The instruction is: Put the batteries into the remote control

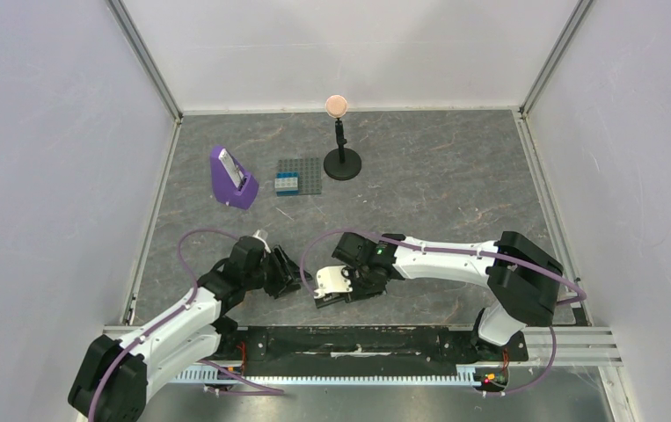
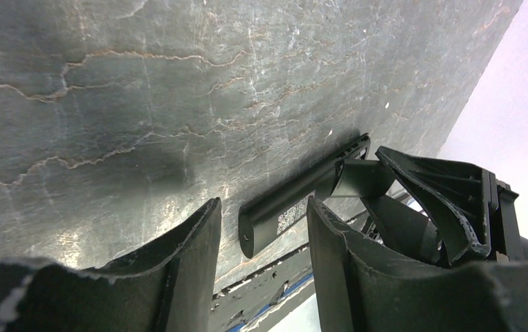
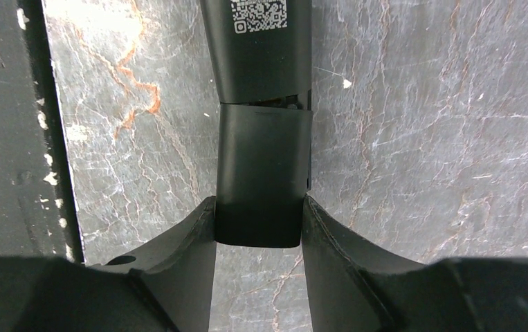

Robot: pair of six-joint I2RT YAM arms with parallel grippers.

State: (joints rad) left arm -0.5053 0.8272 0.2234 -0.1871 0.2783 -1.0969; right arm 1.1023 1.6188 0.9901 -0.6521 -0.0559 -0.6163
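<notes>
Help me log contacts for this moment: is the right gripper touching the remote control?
Touching. The right wrist view shows both fingers of the right gripper pressed against the sides of the remote control, with no gap.

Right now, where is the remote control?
The remote control is near the table's front edge, left of centre: the right gripper pinches one end, the left gripper is open just short of the other.

The top camera is looking down from above and behind the arms over the whole desk. Wrist cameras are looking closely along the left end effector and right end effector, both framing the remote control.
</notes>
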